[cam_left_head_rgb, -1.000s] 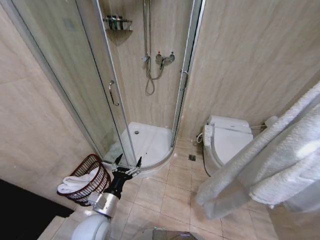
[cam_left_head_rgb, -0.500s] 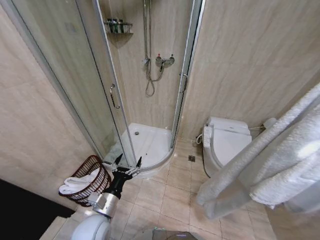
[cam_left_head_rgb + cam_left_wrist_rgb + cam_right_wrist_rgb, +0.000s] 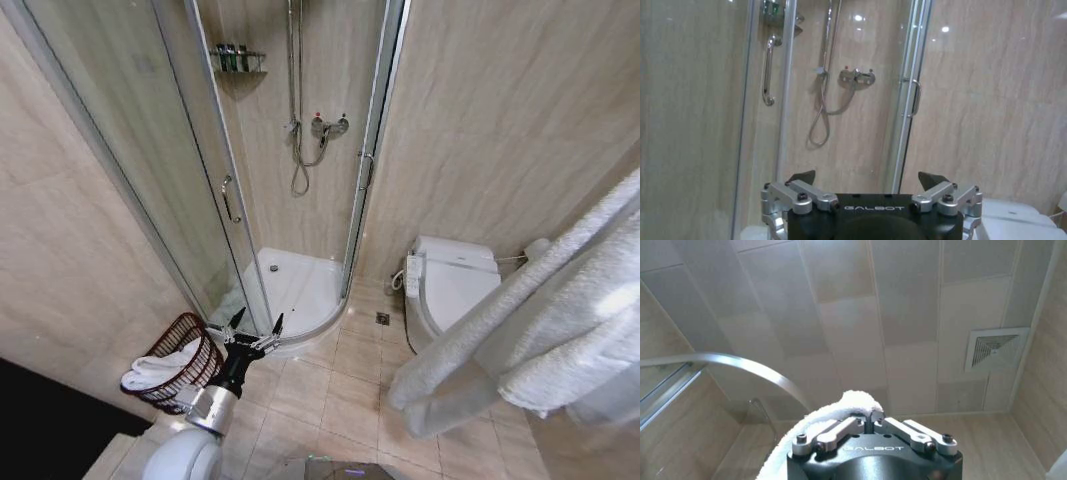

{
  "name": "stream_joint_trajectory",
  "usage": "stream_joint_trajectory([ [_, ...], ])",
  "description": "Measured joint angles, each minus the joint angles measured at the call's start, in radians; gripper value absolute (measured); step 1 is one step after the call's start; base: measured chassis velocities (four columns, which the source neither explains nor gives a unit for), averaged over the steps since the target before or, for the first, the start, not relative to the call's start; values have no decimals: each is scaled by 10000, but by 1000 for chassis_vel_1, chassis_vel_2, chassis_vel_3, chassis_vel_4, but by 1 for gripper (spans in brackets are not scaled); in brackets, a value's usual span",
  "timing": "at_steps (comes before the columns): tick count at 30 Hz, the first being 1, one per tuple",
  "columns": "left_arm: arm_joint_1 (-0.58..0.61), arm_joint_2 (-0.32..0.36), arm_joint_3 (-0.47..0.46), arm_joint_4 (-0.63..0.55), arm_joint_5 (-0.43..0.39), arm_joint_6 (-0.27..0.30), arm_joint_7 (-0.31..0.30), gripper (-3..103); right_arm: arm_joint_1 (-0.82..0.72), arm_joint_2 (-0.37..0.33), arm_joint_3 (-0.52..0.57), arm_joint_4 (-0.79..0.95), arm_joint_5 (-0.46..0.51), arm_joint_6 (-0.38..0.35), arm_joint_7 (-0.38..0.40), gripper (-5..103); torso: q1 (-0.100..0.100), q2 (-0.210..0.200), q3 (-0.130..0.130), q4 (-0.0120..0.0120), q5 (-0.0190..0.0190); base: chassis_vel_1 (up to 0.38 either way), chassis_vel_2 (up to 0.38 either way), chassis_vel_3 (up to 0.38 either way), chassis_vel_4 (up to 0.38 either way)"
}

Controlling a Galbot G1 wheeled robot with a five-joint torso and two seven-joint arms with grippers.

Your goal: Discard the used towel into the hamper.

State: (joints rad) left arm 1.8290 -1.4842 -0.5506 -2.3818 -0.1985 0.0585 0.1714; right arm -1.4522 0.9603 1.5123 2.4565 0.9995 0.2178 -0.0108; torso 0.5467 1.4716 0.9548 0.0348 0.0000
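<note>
White towel hanging at right, pinched at its top by right gripper, left gripper spread wide just beside hamper on floor by shower door

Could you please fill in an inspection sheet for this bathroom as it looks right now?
Surface: beige tiled floor, bare between hamper and toilet.
Job's things: white towel pinched in the right gripper, pointing up at the ceiling; large towel folds at the head view's right edge. Dark wire hamper on the floor by the shower door, with a white towel already in it.
Clutter: bottles on the shower shelf.
Grippers: left gripper open, empty, beside the hamper; right shut on the towel.
Cables: cord by the toilet; shower hose.
Surroundings: glass shower cabin, tiled walls, ceiling vent.
</note>
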Motion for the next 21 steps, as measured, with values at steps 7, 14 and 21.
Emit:
stream_joint_trajectory([
  [7,0,0,0,0,0,0,0,100,-48,81,7,24,-4,1,0,3,167,363,196,-1,1,0,0,0,0],
  [14,0,0,0,0,0,0,0,100,-53,89,-14,59,-6,1,-1,3,174,379,205,0,0,0,0,0,0],
  [21,0,0,0,0,0,0,1,100,-50,73,-14,61,-6,1,-1,3,158,340,185,0,0,0,0,0,0],
])
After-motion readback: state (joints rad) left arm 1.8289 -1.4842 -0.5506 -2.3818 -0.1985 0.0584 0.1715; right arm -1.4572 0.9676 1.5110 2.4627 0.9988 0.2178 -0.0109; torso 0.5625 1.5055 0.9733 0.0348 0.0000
